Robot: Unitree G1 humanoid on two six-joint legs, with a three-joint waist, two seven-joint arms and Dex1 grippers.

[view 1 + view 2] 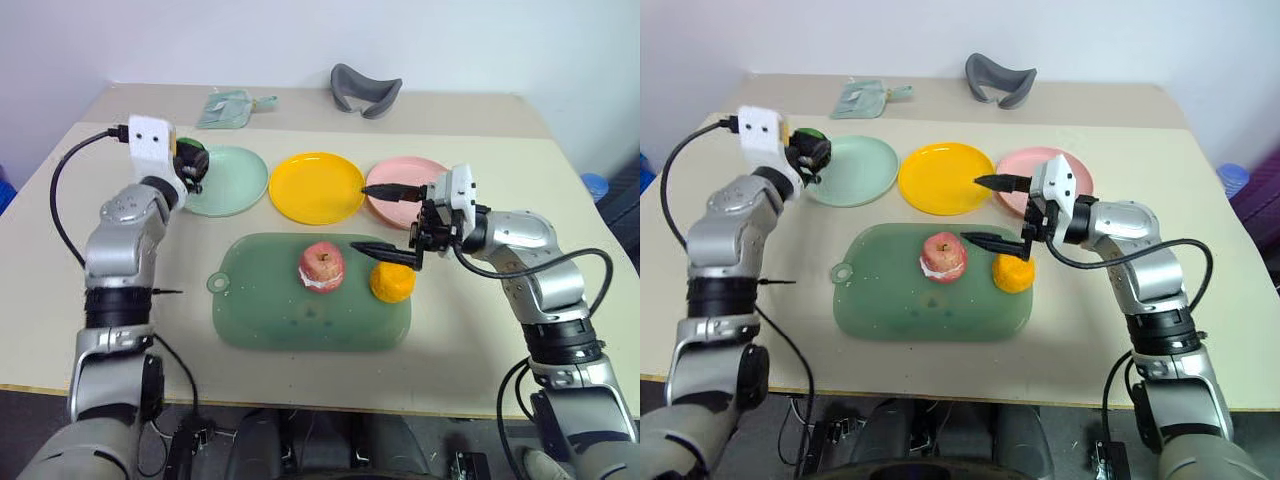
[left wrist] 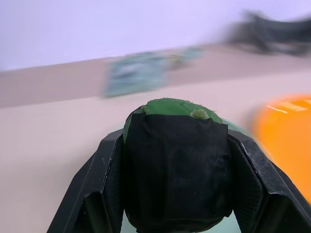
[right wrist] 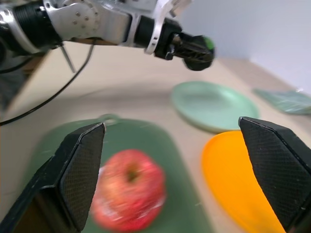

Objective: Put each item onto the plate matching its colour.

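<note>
My left gripper (image 1: pixel 190 162) is shut on the dark green-black lump (image 2: pixel 175 160) and holds it in the air above the left rim of the mint green plate (image 1: pixel 232 182). The yellow plate (image 1: pixel 316 187) and the pink plate (image 1: pixel 405 168) lie to its right in a row. A red-pink apple (image 1: pixel 322 266) and a round orange fruit (image 1: pixel 392 283) rest on the large green board (image 1: pixel 270 320). My right gripper (image 1: pixel 360 218) hangs open above the board's far right side, pointing left, between the apple and the orange, with nothing in it.
A grey curved object (image 1: pixel 365 90) and a pale green packet (image 1: pixel 228 108) lie at the back of the beige table (image 1: pixel 500 330). A black cable (image 1: pixel 60 200) loops from my left wrist.
</note>
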